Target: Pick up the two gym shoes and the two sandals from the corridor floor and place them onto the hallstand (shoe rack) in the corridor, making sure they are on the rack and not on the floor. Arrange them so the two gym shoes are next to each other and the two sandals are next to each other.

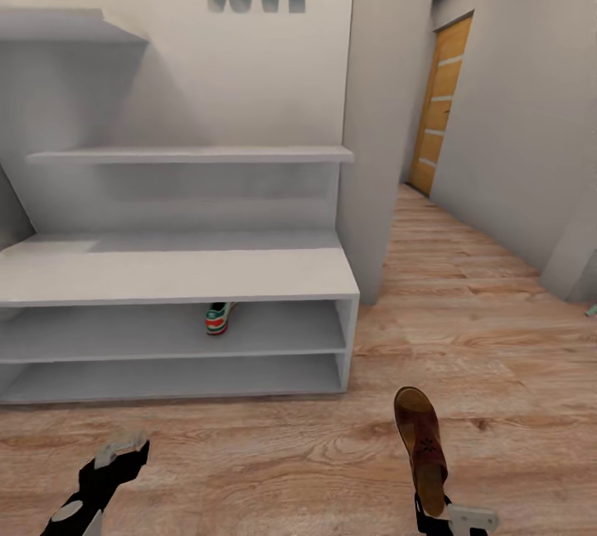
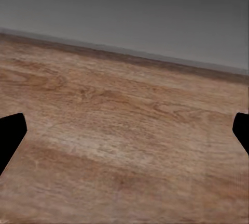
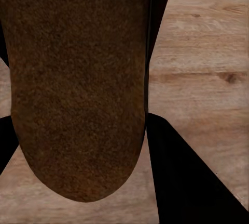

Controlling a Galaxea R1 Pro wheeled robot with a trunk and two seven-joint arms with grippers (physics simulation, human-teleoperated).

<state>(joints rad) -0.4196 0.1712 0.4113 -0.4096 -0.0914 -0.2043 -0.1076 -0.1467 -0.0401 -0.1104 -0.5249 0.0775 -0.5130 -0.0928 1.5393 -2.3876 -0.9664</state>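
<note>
A brown sandal (image 1: 420, 446) is clamped in the right gripper (image 1: 433, 511), standing out ahead of it over the corridor floor (image 1: 274, 461), its rough sole (image 3: 78, 83) pressed between the black fingers (image 3: 181, 177). Ahead and to the left of that hand stands the hallstand (image 1: 178, 275), with one gym shoe (image 1: 218, 318) on the upper tier of its low bench. The left gripper (image 2: 124, 135) hangs low with fingers spread wide and empty, the hallstand ahead of it.

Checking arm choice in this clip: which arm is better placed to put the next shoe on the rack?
Right. The right gripper already holds a sandal just in front of the rack. The left gripper is open and empty above bare floor.
</note>
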